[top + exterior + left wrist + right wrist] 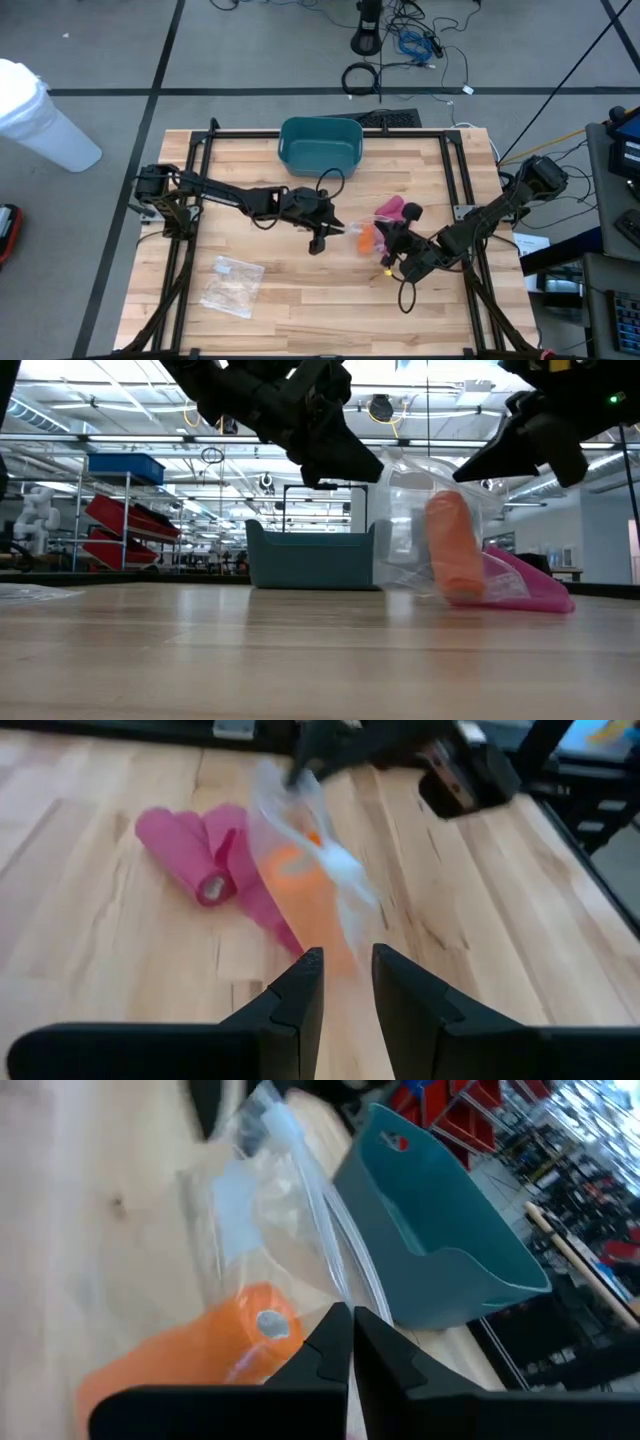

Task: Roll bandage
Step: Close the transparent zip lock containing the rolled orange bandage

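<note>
An orange bandage roll (pixel 365 238) sits inside a clear plastic bag (pixel 262 1210) and stands upright on the table in the low view (pixel 455 545). A pink bandage (pixel 392 209), partly unrolled, lies just behind it. My right gripper (pixel 350 1342) is shut on the bag at the table's middle right. My left gripper (pixel 347 988) hovers just left of the bag, fingers slightly apart and empty, pointing at the roll (pixel 315 915). My right gripper pinches the clear bag's edge strip (pixel 340 1295) between its two shut fingers, coming from the table's right side. The bag stands up from the table with the orange roll's lower end (pixel 462 592) resting on the wood.
A teal bin (pixel 320 145) stands at the table's far middle. A second, flat clear bag (pixel 232 285) lies at the near left. A black frame (pixel 200 150) runs along the table's edges. Bare wood lies near the front edge.
</note>
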